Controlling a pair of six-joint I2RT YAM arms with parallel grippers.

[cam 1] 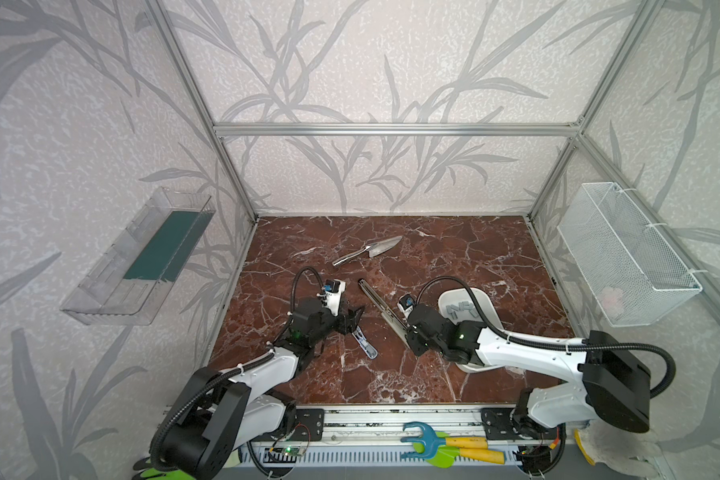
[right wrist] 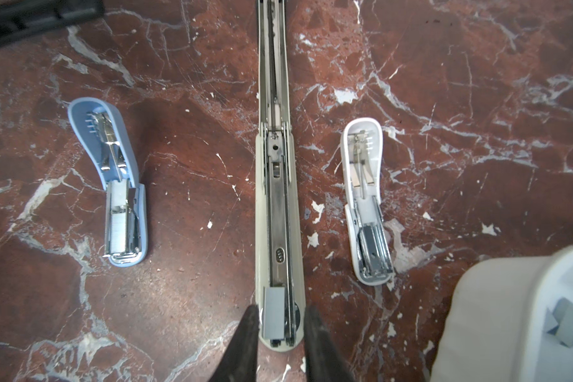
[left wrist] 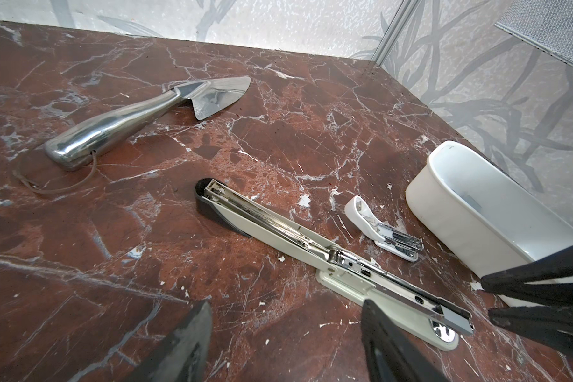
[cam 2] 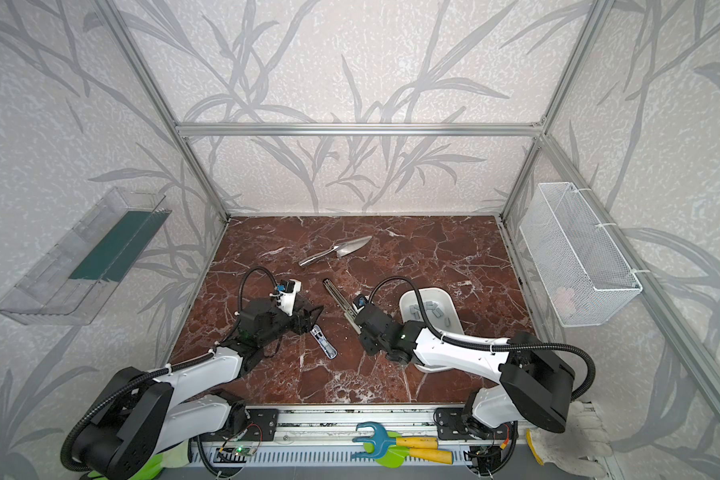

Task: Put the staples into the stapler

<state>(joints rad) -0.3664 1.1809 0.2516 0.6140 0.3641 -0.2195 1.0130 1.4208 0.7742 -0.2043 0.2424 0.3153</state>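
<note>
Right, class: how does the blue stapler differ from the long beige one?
The blue stapler is short and curved; the long stapler is far longer and straight. The blue stapler's shell is blue, the long stapler's beige. The right pincer straddles the long stapler's tip; none is around the blue stapler. Both lie opened flat.

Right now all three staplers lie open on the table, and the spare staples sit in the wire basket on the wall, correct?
One slip: the spare staples sit in the white tub on the table, not on the wall, as a top view shows. The rest holds.
</note>
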